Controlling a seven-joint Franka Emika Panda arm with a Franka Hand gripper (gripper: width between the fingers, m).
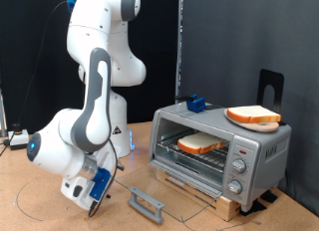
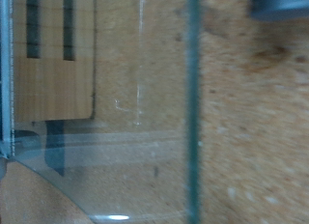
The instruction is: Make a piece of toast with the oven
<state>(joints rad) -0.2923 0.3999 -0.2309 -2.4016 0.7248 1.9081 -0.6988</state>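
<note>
With the oven (image 1: 221,149) door lowered and one piece of toast (image 1: 200,143) on its rack, the gripper (image 1: 97,188) hangs low over the bench (image 1: 40,206) beside the door handle (image 1: 148,202), its opening impossible to judge, so clearing the glass cleanly matters

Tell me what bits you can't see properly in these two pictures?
- Gripper: exterior view, low beside the open glass door; its fingers are too small to show open or shut.
- Silver toaster oven: its knobs are too small to read.
- Pale tan bread slice on the wire rack: its back part is hidden by the oven frame.
- Wrist view: blurred glass and cork; no gripper fingers show.
</note>
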